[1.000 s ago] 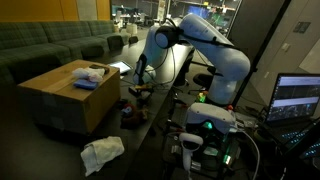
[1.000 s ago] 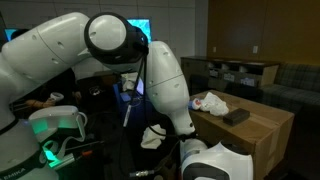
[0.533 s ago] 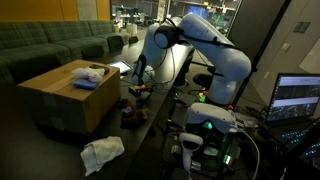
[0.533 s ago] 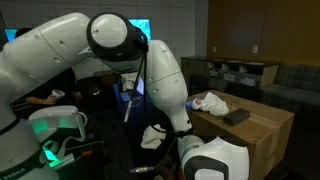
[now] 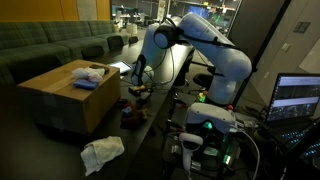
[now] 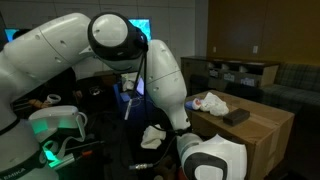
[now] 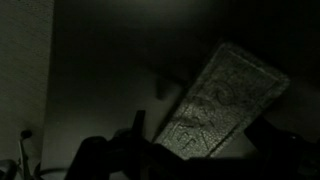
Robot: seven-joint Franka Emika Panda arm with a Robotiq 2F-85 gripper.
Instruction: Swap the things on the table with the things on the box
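The tan cardboard box carries a white crumpled thing and a flat dark thing on its top. On the glossy black table lies a white cloth. My gripper hangs low over the far part of the table, beside the box. In the dark wrist view a flat silvery packet lies on the table right below the open jaws. Nothing is held.
Small dark items lie on the table near the box. A green sofa stands behind the box. A lit laptop screen and a green-lit device stand by the arm's base.
The arm has shifted only slightly. The things on the box and on the table have not moved, and the gripper stays open.
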